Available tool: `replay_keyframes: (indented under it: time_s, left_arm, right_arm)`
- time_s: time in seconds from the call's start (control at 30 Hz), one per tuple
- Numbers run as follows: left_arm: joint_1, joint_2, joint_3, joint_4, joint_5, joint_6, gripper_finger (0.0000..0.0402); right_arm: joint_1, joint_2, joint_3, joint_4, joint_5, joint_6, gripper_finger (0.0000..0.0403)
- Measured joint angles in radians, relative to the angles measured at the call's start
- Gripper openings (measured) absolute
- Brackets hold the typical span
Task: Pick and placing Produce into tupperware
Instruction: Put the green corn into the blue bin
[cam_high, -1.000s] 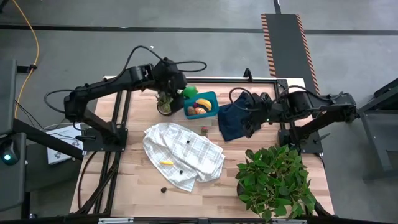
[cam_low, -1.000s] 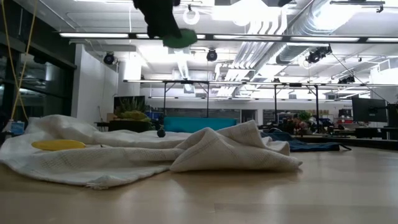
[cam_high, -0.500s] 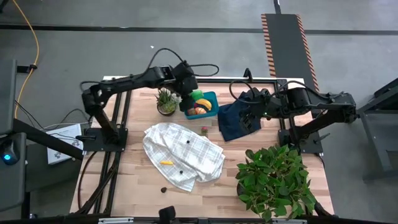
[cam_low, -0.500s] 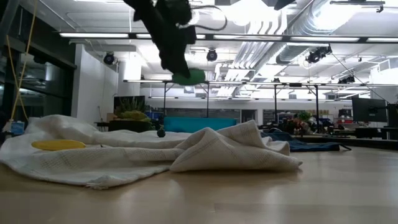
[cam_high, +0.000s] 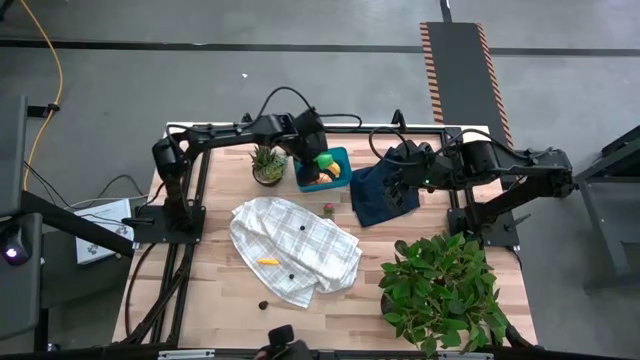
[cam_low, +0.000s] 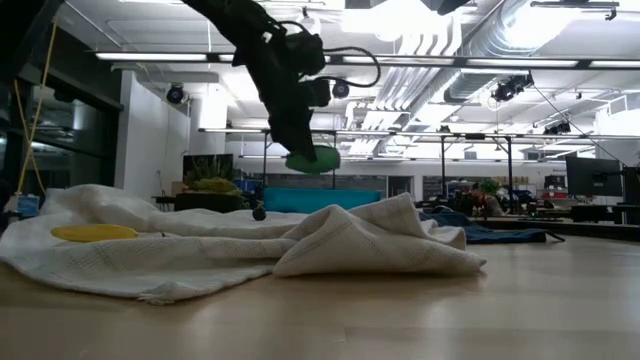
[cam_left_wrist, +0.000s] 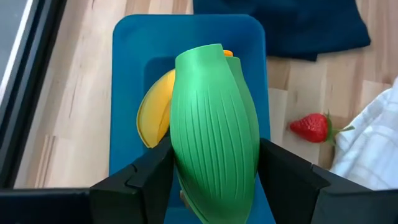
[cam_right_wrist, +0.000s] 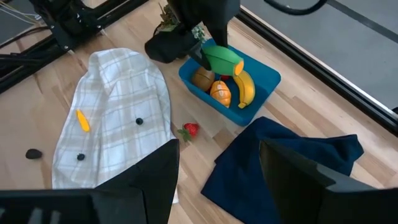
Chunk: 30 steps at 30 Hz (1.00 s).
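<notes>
Our left claw (cam_left_wrist: 214, 171) grips the green piece (cam_left_wrist: 214, 130) just above the tupperware (cam_high: 335, 170) at the counter's (cam_high: 220, 290) twelve o'clock, poised to drop it beside the banana (cam_left_wrist: 155, 112), while the right claw (cam_right_wrist: 214, 180) waits open at two o'clock.

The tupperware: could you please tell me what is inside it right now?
Inside the tupperware lie a banana, an orange piece and a brown piece. The green piece in the left gripper covers part of the inside.
</notes>
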Motion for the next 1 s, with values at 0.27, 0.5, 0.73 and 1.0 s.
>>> replay_keyframes:
  time_s: [0.27, 0.5, 0.73, 1.0]
  left_arm:
    - [0.000, 0.039, 0.000, 0.023, 0.002, 0.000, 0.0202]
    - [0.029, 0.076, 0.000, 0.012, 0.000, -0.004, 0.0202]
    - [0.055, 0.091, 0.000, 0.001, 0.017, -0.008, 0.0202]
    - [0.051, 0.095, 0.000, 0.010, 0.023, -0.007, 0.0202]
  right_arm:
    - [0.000, 0.000, 0.000, 0.000, 0.000, 0.026, 0.0213]
    - [0.000, 0.000, 0.000, 0.000, 0.000, 0.038, 0.0213]
    - [0.003, 0.000, 0.000, 0.002, -0.001, 0.050, 0.0213]
    - [0.003, 0.000, 0.000, 0.006, -0.001, 0.048, 0.0213]
